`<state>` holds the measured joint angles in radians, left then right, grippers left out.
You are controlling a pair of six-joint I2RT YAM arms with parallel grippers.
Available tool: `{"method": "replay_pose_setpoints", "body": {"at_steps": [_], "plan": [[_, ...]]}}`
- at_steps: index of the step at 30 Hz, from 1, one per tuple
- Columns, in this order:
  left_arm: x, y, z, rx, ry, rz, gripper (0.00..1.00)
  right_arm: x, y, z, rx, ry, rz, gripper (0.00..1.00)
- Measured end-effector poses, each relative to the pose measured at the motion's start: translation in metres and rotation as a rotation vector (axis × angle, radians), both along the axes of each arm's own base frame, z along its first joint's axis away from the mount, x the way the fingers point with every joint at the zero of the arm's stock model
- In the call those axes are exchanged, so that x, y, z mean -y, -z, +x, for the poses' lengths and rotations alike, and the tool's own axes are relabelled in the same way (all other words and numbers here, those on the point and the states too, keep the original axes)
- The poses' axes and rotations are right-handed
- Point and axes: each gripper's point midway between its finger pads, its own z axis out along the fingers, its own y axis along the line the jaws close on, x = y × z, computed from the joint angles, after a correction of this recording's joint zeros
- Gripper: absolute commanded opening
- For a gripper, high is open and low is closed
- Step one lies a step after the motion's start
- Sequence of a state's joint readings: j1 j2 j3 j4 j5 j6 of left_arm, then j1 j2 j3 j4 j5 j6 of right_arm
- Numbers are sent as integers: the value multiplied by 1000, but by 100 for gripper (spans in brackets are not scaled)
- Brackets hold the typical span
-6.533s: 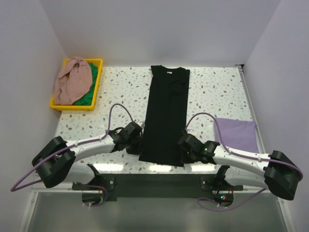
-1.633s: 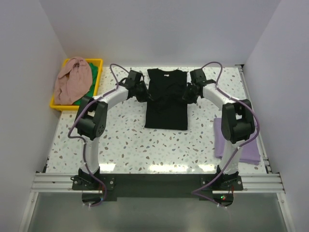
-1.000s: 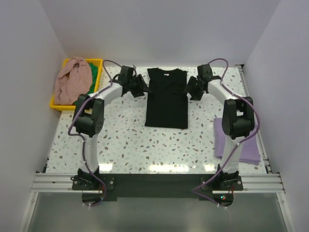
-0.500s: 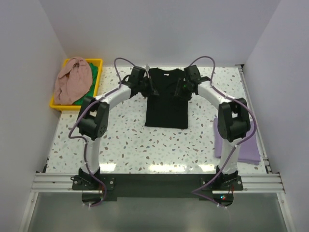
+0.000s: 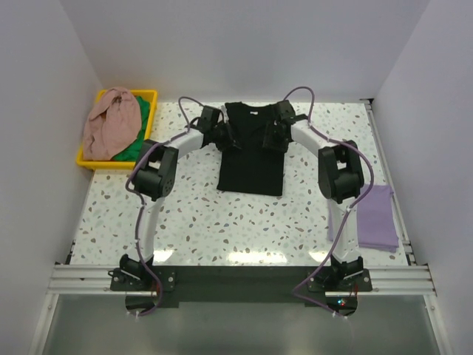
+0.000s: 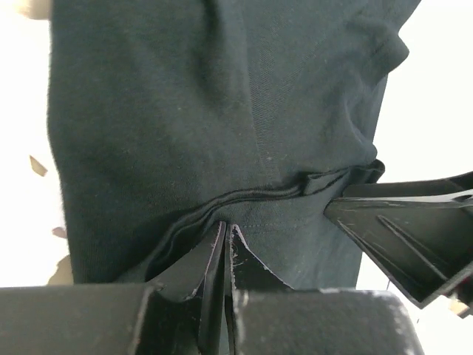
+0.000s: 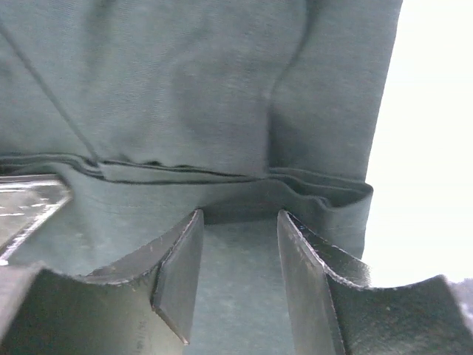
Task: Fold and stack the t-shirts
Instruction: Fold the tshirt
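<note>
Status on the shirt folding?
Done: purple shirt lies folded at the right edge. In hand: black t-shirt, partly folded; left gripper shut on its fold, right gripper open over it. Left: finish it, stack it on the purple, then the pink garment and green garment in the yellow bin.

The speckled white stone-look table (image 5: pixel 199 214) my arms are bolted to carries a folded black cotton t-shirt (image 5: pixel 251 159) at its far middle, a yellow plastic bin (image 5: pixel 103 163) at its far left corner, and a folded lilac cloth (image 5: pixel 373 218) by its right edge.
</note>
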<state>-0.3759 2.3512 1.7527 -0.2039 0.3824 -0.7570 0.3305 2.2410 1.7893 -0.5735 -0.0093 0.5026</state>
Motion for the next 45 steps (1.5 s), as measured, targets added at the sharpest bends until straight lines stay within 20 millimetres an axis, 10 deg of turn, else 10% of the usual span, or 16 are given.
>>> {"method": "replay_pose_setpoints", "body": {"at_steps": [12,22,45], "plan": [[-16,6,-19,-24,-88,-9,8,6,5,-4,23,17,-34,52],[-35,7,-69,-76,-156,-9,7,12,7,-49,-1,-5,-42,52],[-68,-3,-249,-111,-154,29,12,6,2,-245,-58,-192,-63,55]]}}
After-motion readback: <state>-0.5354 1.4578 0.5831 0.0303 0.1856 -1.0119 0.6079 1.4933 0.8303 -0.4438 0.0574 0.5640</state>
